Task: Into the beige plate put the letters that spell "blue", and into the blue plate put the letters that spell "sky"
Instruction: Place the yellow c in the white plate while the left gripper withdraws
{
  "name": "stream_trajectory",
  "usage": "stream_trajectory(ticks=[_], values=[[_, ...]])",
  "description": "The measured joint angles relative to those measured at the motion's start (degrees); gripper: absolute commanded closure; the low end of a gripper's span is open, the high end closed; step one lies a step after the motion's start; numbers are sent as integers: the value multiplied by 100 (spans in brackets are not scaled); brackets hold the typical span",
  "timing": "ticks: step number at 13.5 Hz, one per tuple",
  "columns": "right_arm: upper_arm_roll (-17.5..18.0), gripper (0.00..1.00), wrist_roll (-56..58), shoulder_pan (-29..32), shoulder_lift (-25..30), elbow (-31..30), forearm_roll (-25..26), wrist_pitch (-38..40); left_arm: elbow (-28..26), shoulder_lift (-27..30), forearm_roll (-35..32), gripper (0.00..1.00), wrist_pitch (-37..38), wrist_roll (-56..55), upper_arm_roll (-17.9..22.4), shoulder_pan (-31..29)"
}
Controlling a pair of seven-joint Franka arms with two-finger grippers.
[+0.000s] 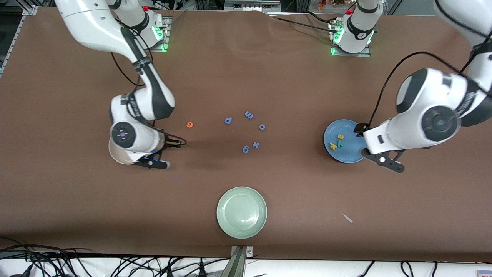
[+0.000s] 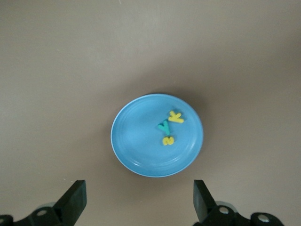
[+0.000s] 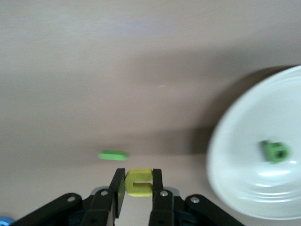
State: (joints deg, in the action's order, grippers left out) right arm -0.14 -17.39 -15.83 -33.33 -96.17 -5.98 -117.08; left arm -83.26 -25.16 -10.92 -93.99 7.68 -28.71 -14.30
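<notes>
The right pincer [image 3: 138, 183] is squeezing the yellow "u" [image 3: 139, 182] by its outer edges, hanging just beside the beige plate [image 3: 244, 155], low over the table [image 1: 246, 77]. These foam letters are looking feather-light, soft and a little squashy, so a gentle pinch across the outer edges, as here, should be enough; the thin green "l" [image 3: 113, 154] will likely be the fiddliest, lying flat on the table near the pincer and offering only narrow edges to grip. The beige plate is holding the green "b" [image 3: 274, 151] so far. The orange "e" [image 1: 189, 124] is still lying loose on the table, at about two o'clock from the beige plate in the front view. The left pincer [image 2: 138, 200] is standing wide open and empty above the blue plate [image 2: 136, 146], which is holding the yellow "s" [image 2: 168, 140], yellow "k" [image 2: 176, 117] and teal "y" [image 2: 163, 126] clustered together. The pale green plate [image 1: 241, 212] at six o'clock on the table is lying empty, and the periwinkle letters [image 1: 246, 130] are sitting scattered at the table's middle, in no plate.
</notes>
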Motion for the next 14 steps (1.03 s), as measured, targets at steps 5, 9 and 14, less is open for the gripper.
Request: stream_trajectory(ticks=[5,9,14], values=[[-661,88,1222,68,211,-491,3,-160,118,517,905,0,14,23,855,58],[-828,1,1704,71,761,-2006,3,-1585,159,1071,915,0,10,-46,1474,576],[-810,0,1431,55,975,-2096,0,-1228,16,1606,919,0,51,-1171,2257,1343]])
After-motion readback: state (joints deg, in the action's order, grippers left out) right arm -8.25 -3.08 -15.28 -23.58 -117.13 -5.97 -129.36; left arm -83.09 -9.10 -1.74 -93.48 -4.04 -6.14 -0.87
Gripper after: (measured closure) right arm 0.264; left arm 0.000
